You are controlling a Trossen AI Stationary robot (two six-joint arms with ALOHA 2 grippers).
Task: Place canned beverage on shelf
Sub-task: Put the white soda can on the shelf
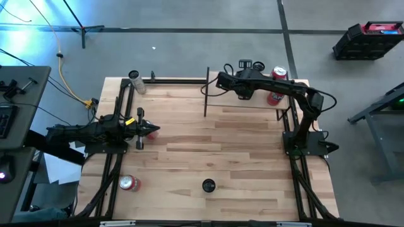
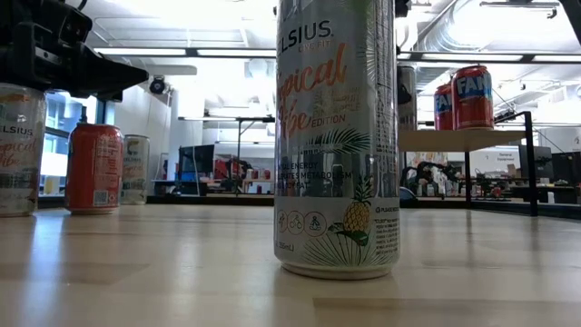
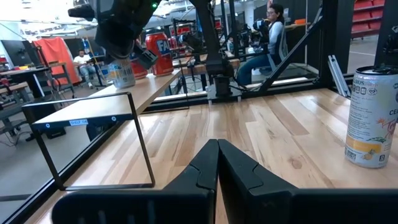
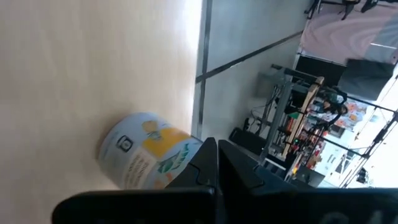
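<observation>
Two matte black jointed arms with cables, each ending in a wedge-fingered pincer (image 3: 217, 165).

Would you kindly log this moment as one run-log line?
right gripper: over shelf, by white can | left gripper: shut, idle, table's left | two red cans on shelf

The tall can (image 2: 337, 136) in the low view was cut off at the top edge; the right arm (image 1: 265, 85) hid part of the shelf (image 1: 252, 101), perhaps covering a can there
</observation>
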